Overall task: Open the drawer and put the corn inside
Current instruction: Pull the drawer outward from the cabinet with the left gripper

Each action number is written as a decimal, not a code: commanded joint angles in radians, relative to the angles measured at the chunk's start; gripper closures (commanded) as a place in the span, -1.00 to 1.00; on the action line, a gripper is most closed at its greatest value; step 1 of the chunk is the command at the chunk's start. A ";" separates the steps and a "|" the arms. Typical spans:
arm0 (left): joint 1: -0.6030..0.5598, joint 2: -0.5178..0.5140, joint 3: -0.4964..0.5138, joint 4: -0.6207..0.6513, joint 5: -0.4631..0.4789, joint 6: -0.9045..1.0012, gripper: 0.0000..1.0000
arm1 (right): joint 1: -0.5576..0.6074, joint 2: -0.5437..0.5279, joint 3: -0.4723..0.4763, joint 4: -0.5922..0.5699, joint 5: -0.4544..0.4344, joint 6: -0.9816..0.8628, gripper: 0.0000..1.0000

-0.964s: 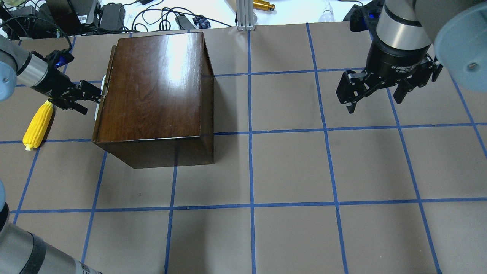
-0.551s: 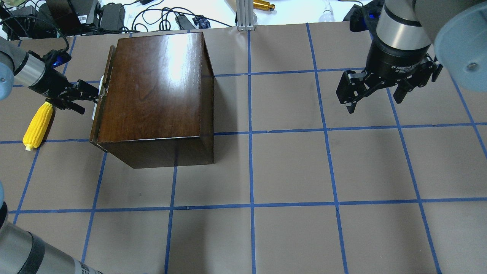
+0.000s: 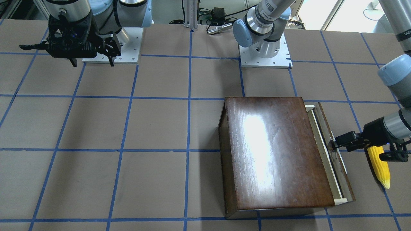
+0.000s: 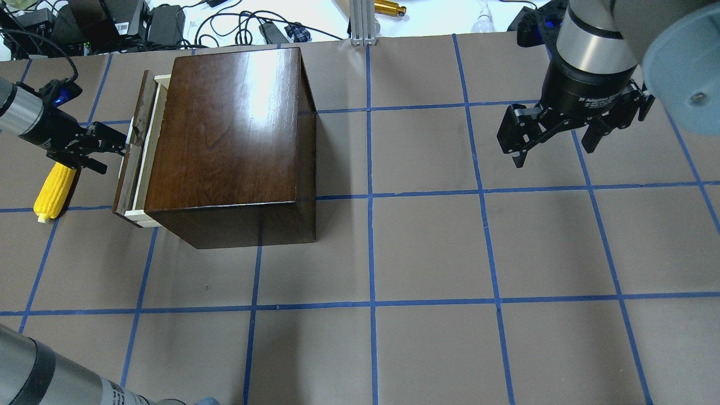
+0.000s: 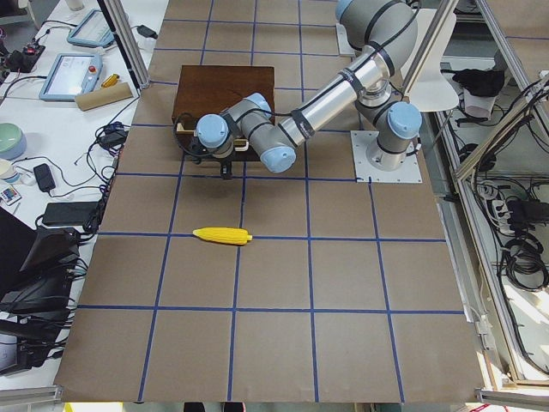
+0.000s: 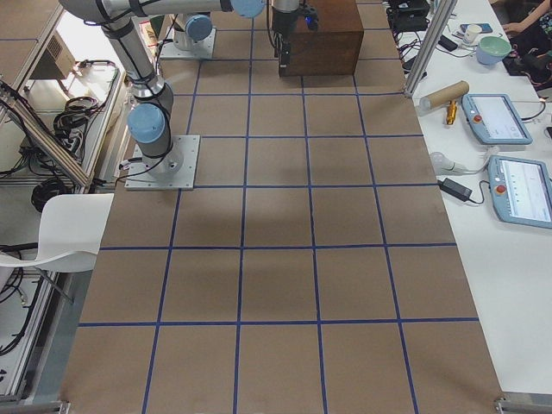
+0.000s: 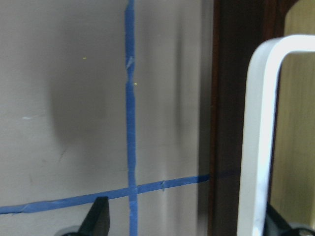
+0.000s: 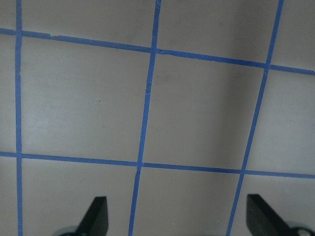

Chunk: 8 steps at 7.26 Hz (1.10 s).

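We judge the opening step only partly done. The shallow pale-wood drawer with its dark brown front panel (image 4: pixel 145 163) shows just a narrow strip out of the glossy dark-brown wooden box (image 4: pixel 225 129). The left gripper (image 4: pixel 114 153) is spread, with the pale looped pull (image 7: pixel 261 147) between its fingers and close to one of them, hooked and not pinched. The small yellow toy corn cob (image 4: pixel 52 191) lies on the brown gridded worktop (image 4: pixel 427 247), out beyond the drawer front and partly under the left wrist.

To do this well, we would pull straight along the drawer's own line, with the box sitting nearly square to the grid. We would go slowly so the box does not drag, stay above the corn, and stop once the gap takes the cob's length.

The right gripper (image 4: pixel 554 154) hangs spread and empty, well apart
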 commanded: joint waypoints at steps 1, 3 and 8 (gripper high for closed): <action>0.012 0.000 0.001 0.005 0.010 0.000 -1.00 | 0.000 0.001 0.000 0.000 0.000 0.000 -1.00; 0.032 -0.003 0.003 0.008 0.009 0.000 -1.00 | 0.000 0.001 0.000 0.000 0.000 0.000 -1.00; 0.066 -0.005 0.009 0.008 0.013 0.031 -1.00 | 0.000 -0.001 0.000 0.000 0.000 0.000 -1.00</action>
